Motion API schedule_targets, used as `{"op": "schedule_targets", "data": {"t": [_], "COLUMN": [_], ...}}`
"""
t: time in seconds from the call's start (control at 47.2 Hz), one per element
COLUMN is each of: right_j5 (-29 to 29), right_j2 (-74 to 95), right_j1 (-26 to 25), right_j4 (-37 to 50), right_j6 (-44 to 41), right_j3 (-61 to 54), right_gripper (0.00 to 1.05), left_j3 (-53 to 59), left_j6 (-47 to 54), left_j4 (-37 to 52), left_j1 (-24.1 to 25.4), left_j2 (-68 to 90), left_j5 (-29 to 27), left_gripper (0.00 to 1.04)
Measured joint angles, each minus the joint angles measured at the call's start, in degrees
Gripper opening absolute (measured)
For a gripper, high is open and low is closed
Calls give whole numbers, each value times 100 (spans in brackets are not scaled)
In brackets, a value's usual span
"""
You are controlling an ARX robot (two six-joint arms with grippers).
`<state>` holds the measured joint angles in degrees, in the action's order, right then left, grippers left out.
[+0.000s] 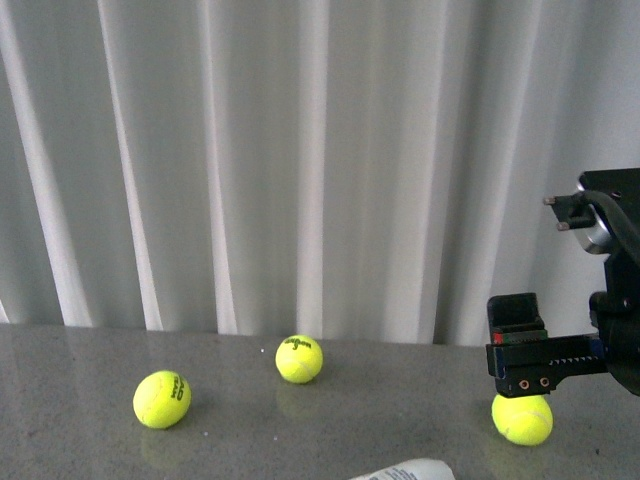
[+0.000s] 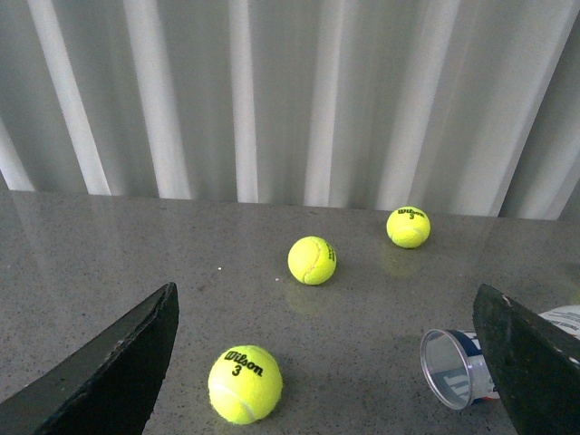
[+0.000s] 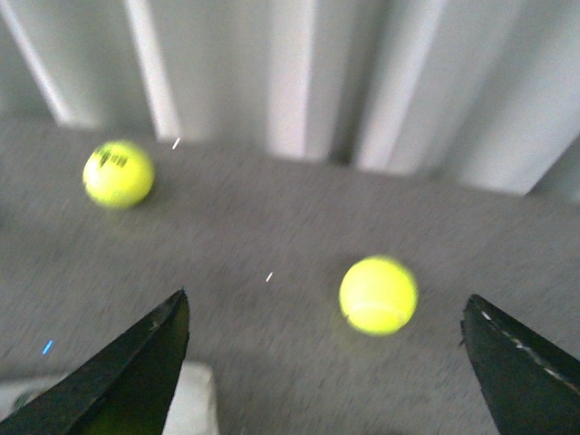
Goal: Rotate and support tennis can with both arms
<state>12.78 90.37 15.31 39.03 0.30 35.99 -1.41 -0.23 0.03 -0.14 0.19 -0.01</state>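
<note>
1. The tennis can (image 2: 453, 367) lies on its side near the front edge of the bench (image 1: 80, 370). Its open mouth is showing, so rotating it is probably still to do.
2. The left gripper (image 2: 323, 292) is released and empty, spread wide, likely to fit round the can.
3. The right gripper (image 3: 323, 297) is also released. It hangs near the right edge above a tennis ball (image 1: 521, 418) — probably waiting to support.

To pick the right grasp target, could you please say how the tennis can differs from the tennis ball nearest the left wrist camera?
The tennis can is a cylinder lying on its side; the nearest tennis ball is a sphere. The can is clear with a silver rim and blue-white label; the ball is yellow with black print. Both rest on the grey table.
</note>
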Motion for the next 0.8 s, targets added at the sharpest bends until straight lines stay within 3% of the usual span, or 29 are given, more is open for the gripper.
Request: {"op": "schedule_targets", "data": {"t": [0.127,0.466,0.572,0.805], "right_j5": [-63,-553,-627,-859], "right_j2": [-380,-1711,-1858,-2879], "right_j1": [-234,-745,-855,-1078], "right_j4": [2052,2111,2321,1707], "right_j6": [-11,-15,-33,-31], "right_j3": [-1084,-2376,-2693,-3141], "right_gripper": [60,3,3,3], "left_j3": [0,0,0,0], "left_j6": [-2,0,-2,0], "left_j4": [0,0,0,0], "left_j1": [0,0,0,0], "left_j2": [0,-2,-2,0], "left_j5": [-17,-4,-2,-4], "left_gripper": [98,98,98,98]}}
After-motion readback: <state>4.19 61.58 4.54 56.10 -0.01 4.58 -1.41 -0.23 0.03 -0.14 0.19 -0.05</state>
